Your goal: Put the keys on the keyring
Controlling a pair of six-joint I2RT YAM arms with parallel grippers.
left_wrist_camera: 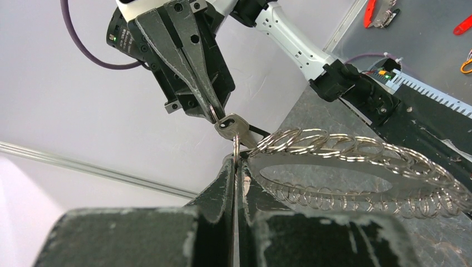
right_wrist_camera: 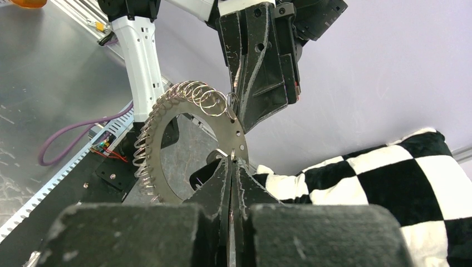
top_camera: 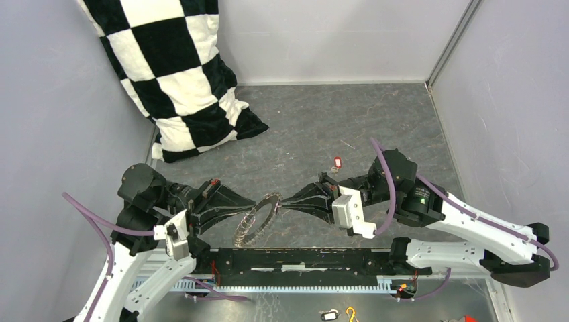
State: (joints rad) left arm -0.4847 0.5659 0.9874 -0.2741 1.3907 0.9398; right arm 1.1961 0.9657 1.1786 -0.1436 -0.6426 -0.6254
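Observation:
The keyring (top_camera: 240, 236) is a thin grey hoop fringed with small split rings, held tilted above the table between both arms. My left gripper (top_camera: 253, 203) is shut on its rim; the left wrist view shows the rim (left_wrist_camera: 334, 146) running right from my closed fingertips (left_wrist_camera: 236, 164). My right gripper (top_camera: 285, 201) faces it, shut on a small metal key (left_wrist_camera: 227, 127), touching the hoop's edge (right_wrist_camera: 225, 129). The red-headed key (top_camera: 337, 161) lies on the table behind the right gripper.
A black-and-white checked pillow (top_camera: 181, 74) leans at the back left. A black rail (top_camera: 302, 261) runs along the near edge. A small dark tag (top_camera: 329, 315) and a yellow hook (top_camera: 351, 312) lie on the metal plate in front. Grey walls enclose the table.

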